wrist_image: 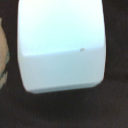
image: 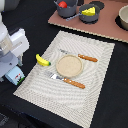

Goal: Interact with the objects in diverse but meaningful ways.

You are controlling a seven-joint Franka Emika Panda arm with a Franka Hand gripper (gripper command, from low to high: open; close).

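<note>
The small white-blue carton [image: 18, 77] stands on the dark table just off the placemat's corner, at the exterior view's left. My gripper [image: 12, 70] is down directly over it, and the fingers are open. In the wrist view the carton [wrist_image: 62, 45] fills much of the picture and a finger shows at the left edge. A yellow banana [image: 43, 61] lies on the placemat's edge close by. At the far end, a red tomato-like ball [image: 62, 4] sits in a grey pot and a yellow cheese wedge [image: 89, 11] sits in the grey frying pan [image: 92, 19].
A round tan plate [image: 68, 65] rests mid-placemat [image: 95, 47], between an orange-handled knife [image: 87, 58] and an orange-handled fork [image: 71, 82]. The pot and pan stand on a brown board [image: 107, 29], with a pale bowl [image: 123, 19] at its right end.
</note>
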